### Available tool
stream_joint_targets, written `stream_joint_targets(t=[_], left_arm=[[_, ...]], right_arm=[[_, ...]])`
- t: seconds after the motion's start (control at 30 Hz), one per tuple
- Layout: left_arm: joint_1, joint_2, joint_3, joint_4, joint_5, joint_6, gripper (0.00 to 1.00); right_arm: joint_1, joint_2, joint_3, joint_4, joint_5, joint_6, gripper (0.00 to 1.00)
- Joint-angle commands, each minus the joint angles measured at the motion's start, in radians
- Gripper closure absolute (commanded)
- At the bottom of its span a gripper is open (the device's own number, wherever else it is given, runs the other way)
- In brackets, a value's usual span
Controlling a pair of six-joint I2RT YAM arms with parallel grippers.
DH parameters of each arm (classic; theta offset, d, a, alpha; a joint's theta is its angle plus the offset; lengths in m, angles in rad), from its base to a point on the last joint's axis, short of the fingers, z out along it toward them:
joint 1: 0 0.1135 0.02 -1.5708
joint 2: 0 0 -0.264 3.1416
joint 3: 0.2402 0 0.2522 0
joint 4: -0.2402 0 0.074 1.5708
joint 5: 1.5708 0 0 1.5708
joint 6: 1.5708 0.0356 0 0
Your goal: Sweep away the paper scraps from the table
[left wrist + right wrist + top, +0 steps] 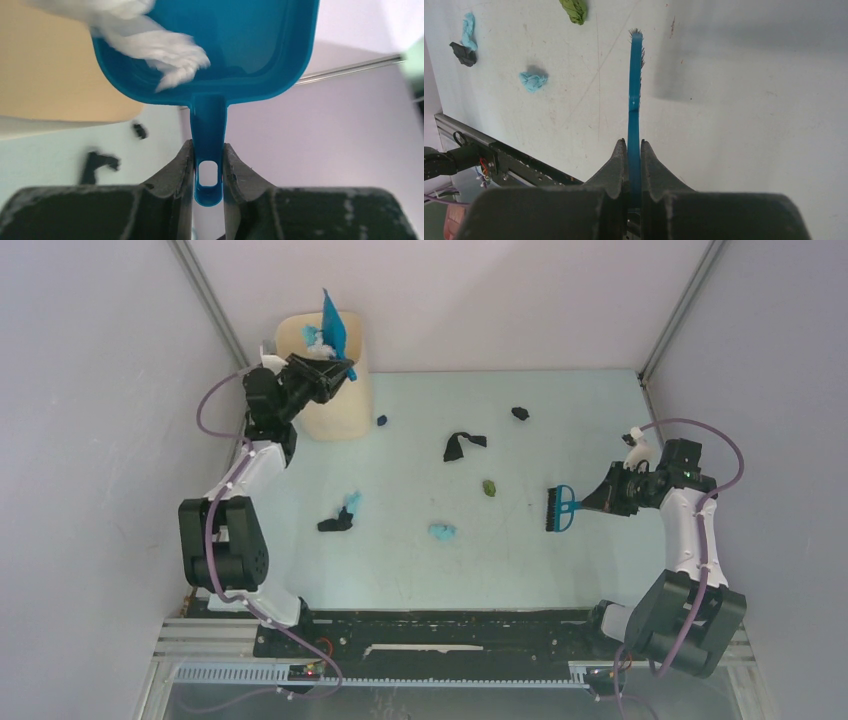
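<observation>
My left gripper point(340, 370) point(207, 147) is shut on the handle of the blue dustpan point(333, 325) point(235, 45), which is tipped up over the beige bin point(335, 410). A white and pale crumpled wad point(165, 50) slides in the pan. My right gripper point(592, 502) point(634, 145) is shut on the blue hand brush point(560, 508) point(635, 75), low over the table point(580, 440) at the right. Paper scraps lie on the table: a black strip point(463, 444), a black bit point(520, 413), a dark blue bit point(381, 420), a green one point(490, 487) point(574, 10), a light blue one point(441, 531) point(532, 80), and a black and light blue pair point(340, 517) point(464, 45).
The bin stands at the table's back left corner, also in the left wrist view point(50, 75). Grey walls close in the left, right and back sides. A black rail point(430, 630) runs along the near edge between the arm bases.
</observation>
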Motion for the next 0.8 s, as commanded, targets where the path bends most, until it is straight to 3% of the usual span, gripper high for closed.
stream_joint_targets(t=[0.0,0.13,0.2,0.77], left_arm=[[0.023,0.032,-0.063,0.581,0.08,-0.427,1.0],[0.028,0.164,-0.115,1.031,0.006,-0.765,1.0],[0.026,0.221,-0.118,1.141,-0.028,-0.891,1.0],[0.025,0.183,-0.143,1.145,-0.008,-0.863,1.0]], right_arm=[[-0.006,-0.016,0.005,0.019,-0.005,-0.019,1.0],[-0.007,-0.017,0.004,0.019,-0.006,-0.019,1.0],[-0.007,-0.016,0.005,0.019,-0.006,-0.019,1.0],[-0.01,-0.017,0.004,0.018,-0.004,-0.018,1.0]])
